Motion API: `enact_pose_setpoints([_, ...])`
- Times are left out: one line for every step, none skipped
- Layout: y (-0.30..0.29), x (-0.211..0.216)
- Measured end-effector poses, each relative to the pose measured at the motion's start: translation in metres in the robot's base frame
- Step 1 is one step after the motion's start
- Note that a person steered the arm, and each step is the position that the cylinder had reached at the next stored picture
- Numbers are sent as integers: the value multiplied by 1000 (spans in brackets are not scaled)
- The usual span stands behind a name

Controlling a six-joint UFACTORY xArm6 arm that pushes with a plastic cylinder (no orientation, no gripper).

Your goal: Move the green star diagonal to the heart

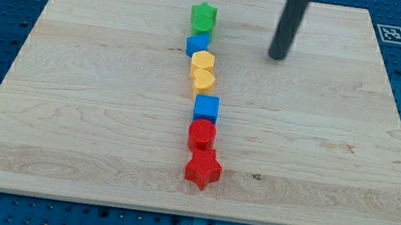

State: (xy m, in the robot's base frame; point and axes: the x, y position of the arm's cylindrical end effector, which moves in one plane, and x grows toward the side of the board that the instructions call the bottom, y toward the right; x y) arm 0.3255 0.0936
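A green star [203,16] sits near the view's top at the head of a column of blocks. Just below it is a green cylinder, touching it, then a small blue block [198,45]. Below that come a yellow block [203,59] and a yellow heart [202,81]. My tip [277,56] rests on the board to the right of the blue block, well apart from the column, lower right of the green star.
Further down the column stand a blue cube [206,109], a red cylinder [201,134] and a red star [203,168]. The wooden board [69,111] lies on a blue perforated table. A fiducial marker [388,32] is at the board's top right corner.
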Motion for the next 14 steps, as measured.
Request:
enact_pose_setpoints([-61, -31])
enact_pose_setpoints([-66, -39])
enact_pose_setpoints([-87, -61])
enact_pose_setpoints([-116, -62])
enact_pose_setpoints([-141, -62])
enact_pose_setpoints([-161, -58])
enact_pose_setpoints([-183, -41])
enact_pose_setpoints([-201, -15])
enact_pose_setpoints([-207, 9])
enact_pose_setpoints([-208, 33])
enact_pose_setpoints([-226, 43])
enact_pose_setpoints([-254, 45])
enact_pose_setpoints([-276, 45])
enact_pose_setpoints([-282, 45])
